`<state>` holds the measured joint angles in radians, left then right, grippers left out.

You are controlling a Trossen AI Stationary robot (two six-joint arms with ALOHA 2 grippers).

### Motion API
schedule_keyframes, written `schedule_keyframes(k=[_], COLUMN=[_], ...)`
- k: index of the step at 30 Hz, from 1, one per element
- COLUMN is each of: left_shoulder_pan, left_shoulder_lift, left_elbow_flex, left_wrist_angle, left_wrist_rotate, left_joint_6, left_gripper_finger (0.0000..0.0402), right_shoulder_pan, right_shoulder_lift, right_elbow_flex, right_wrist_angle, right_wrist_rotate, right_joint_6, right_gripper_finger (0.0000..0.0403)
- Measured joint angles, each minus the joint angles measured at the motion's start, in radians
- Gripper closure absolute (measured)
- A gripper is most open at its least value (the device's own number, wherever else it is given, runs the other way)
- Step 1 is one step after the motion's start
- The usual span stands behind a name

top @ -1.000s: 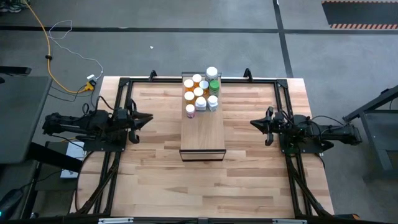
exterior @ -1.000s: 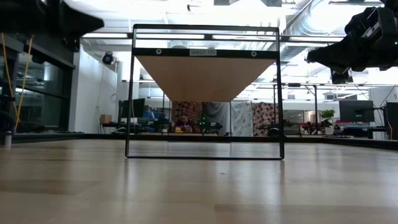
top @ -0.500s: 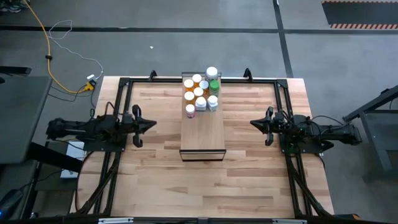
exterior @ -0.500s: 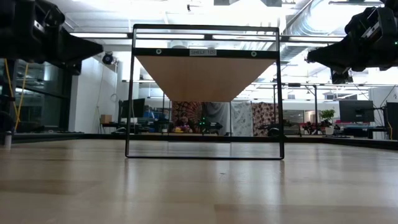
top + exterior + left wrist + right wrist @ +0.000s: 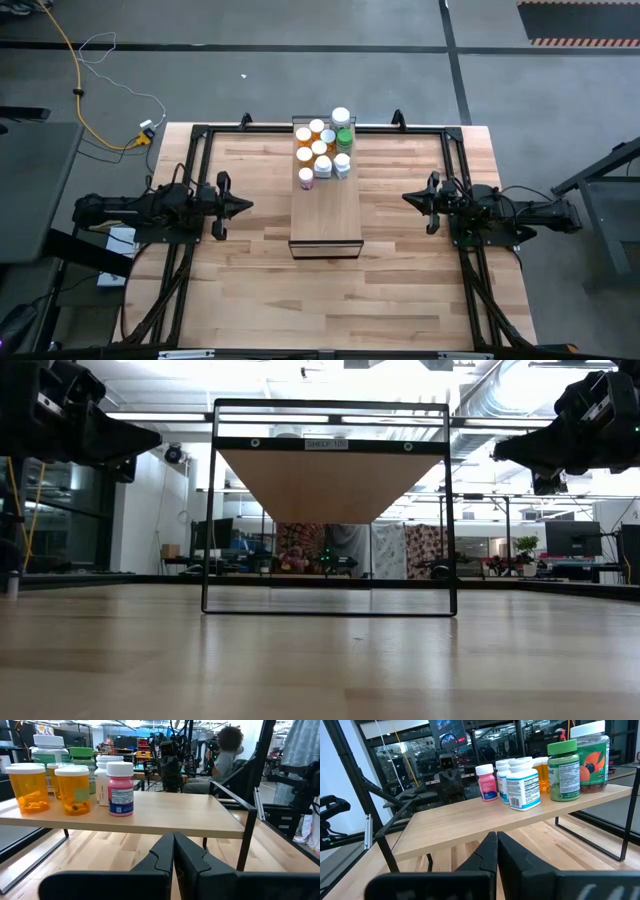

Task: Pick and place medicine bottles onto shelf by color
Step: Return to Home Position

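**Bottles bunched on the shelf, both arms level at the sides**

And here is the cluster: the medicine bottles [image 5: 323, 148] stand packed at the top end of the shelf [image 5: 325, 215], upper centre of the high view, round white caps nearly touching. The shelf is a smooth, pale wood slab on a thin black metal frame [image 5: 248, 840], raised above the planked table [image 5: 400, 290]. Its lower half in that view is bare wood.

At the left edge of the left wrist view are translucent orange bottles [image 5: 73, 790]. A small pink-labelled bottle [image 5: 120, 788] stands out front, with a white bottle [image 5: 102, 780] just beside it. In the right wrist view, a green-labelled bottle [image 5: 563, 769] and a big clear jar [image 5: 592, 752] stand at the upper right.

The left gripper [image 5: 246, 206] sits centre left in the high view. Its arm lies flat and level, nose towards the shelf's long side and well apart from it. Its fingers [image 5: 160, 860] are pressed together, nothing between them.

The right gripper [image 5: 405, 198] mirrors it at centre right, fingers [image 5: 515, 857] also closed tight on nothing. In the low view both arms hang in the upper corners, above the tabletop.

A person [image 5: 227, 750] sits in the room beyond, upper right of the left wrist view.
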<state>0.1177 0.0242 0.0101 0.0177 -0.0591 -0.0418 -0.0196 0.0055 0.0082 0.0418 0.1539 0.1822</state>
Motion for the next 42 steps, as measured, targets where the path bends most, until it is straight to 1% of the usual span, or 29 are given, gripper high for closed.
schedule_keyframes(k=[21,25,31,33,39,42], left_shoulder_pan=[-0.008,-0.045,-0.191,-0.219,-0.232,-0.248], left_shoulder_lift=[-0.002,-0.01,-0.021,-0.021,-0.021,-0.021], left_elbow_flex=[0.001,0.002,0.003,0.003,0.003,0.003], left_wrist_angle=[0.001,0.002,0.009,0.011,0.01,0.011], left_wrist_rotate=[-0.005,-0.01,-0.065,-0.065,-0.065,-0.065], left_joint_6=[0.0,0.0,0.035,0.025,-0.048,-0.052], left_gripper_finger=[0.0397,0.0397,0.0396,0.0396,0.0396,0.0396], right_shoulder_pan=[0.0,0.0,0.0,0.0,0.0,0.0], right_shoulder_lift=[0.0,0.0,0.001,0.001,0.001,0.001], right_elbow_flex=[0.0,0.0,0.0,0.0,0.0,0.0], right_wrist_angle=[0.0,0.0,0.0,0.0,0.0,0.0], right_wrist_rotate=[0.0,0.0,0.0,0.0,0.0,0.0], right_joint_6=[0.0,0.0,0.0,0.0,0.0,0.0], right_gripper_finger=[0.0403,0.0403,0.0403,0.0403,0.0403,0.0403])
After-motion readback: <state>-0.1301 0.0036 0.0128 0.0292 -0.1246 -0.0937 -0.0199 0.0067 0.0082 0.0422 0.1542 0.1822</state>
